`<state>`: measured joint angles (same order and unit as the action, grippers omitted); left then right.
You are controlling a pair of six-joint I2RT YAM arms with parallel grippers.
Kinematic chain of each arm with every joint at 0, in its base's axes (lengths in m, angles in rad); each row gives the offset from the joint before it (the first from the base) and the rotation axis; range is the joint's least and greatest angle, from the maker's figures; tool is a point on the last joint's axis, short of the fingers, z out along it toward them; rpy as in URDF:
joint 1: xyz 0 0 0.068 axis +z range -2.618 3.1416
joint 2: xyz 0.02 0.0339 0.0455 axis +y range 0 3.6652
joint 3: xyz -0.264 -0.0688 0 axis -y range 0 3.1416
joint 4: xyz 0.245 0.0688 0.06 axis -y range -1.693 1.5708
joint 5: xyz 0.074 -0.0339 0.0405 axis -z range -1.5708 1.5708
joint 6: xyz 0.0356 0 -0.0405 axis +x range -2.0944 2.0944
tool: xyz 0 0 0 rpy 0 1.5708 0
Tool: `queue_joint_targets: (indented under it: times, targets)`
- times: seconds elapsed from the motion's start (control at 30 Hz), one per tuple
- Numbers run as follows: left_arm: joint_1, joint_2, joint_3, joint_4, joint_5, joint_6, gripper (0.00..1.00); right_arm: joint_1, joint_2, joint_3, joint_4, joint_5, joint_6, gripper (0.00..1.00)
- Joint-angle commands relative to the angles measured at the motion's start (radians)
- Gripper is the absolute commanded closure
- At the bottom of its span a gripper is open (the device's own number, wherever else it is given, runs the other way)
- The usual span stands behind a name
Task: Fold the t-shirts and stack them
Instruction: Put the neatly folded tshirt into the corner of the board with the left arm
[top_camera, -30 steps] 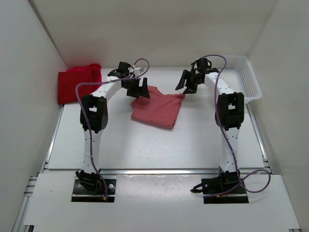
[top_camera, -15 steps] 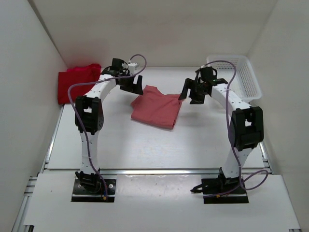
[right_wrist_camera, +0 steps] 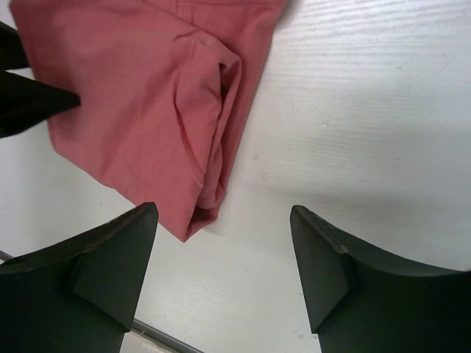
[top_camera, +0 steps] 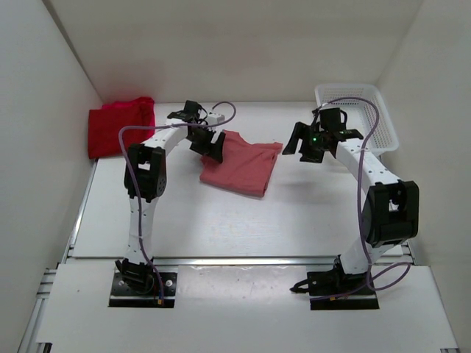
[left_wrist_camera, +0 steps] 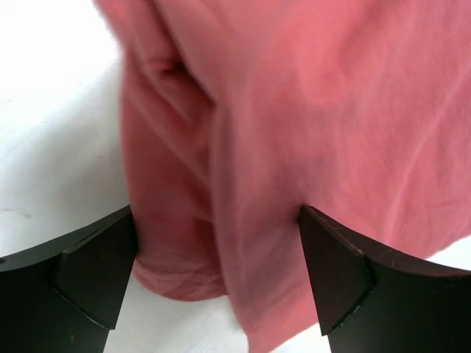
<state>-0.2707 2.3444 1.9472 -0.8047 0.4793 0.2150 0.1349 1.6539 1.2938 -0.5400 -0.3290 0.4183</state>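
Note:
A folded faded salmon pink t-shirt [top_camera: 243, 163] lies on the white table in the middle. My left gripper [top_camera: 212, 144] is open and hangs just over its far left corner; in the left wrist view the shirt [left_wrist_camera: 294, 110] fills the space between the spread fingers [left_wrist_camera: 81, 272]. My right gripper [top_camera: 309, 144] is open and empty, above bare table to the right of the shirt; the shirt's folded edge [right_wrist_camera: 147, 95] shows in the right wrist view. Folded bright pinkish-red and dark crimson shirts [top_camera: 119, 125] lie at the far left corner.
A white plastic mesh basket [top_camera: 360, 114] stands at the far right against the wall. White walls close in the table on the left, back and right. A metal rail [top_camera: 235, 259] runs along the near edge.
My left gripper has come down and toward the salmon shirt's far left corner. My right gripper has moved right, away from the shirt's right edge. The shirt lies as before.

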Motion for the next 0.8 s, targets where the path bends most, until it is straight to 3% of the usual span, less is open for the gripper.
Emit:
queue_joint_targets:
  times: [0.0, 0.27, 0.33, 0.4, 0.53, 0.77]
  targets:
    - [-0.047, 0.007, -0.01, -0.129, 0.01, 0.049, 0.04, -0.009, -0.068, -0.004, 0.051, 0.018, -0.01, 0.27]
    - [-0.107, 0.049, 0.007, -0.14, 0.022, 0.024, 0.53, -0.023, -0.141, -0.068, 0.064, 0.028, -0.004, 0.28]
    - [-0.108, 0.053, 0.025, -0.137, 0.028, 0.021, 0.86, -0.04, -0.166, -0.084, 0.068, 0.027, -0.007, 0.28]
    - [-0.104, 0.049, 0.03, -0.13, 0.024, 0.006, 0.99, -0.047, -0.19, -0.108, 0.067, 0.036, -0.001, 0.28]
    - [-0.088, 0.009, 0.062, -0.12, 0.007, 0.017, 1.0, -0.072, -0.244, -0.146, 0.071, 0.03, -0.006, 0.28]
    - [-0.036, -0.143, 0.133, -0.015, -0.35, 0.136, 1.0, -0.086, -0.299, -0.183, 0.084, 0.044, 0.002, 0.28]
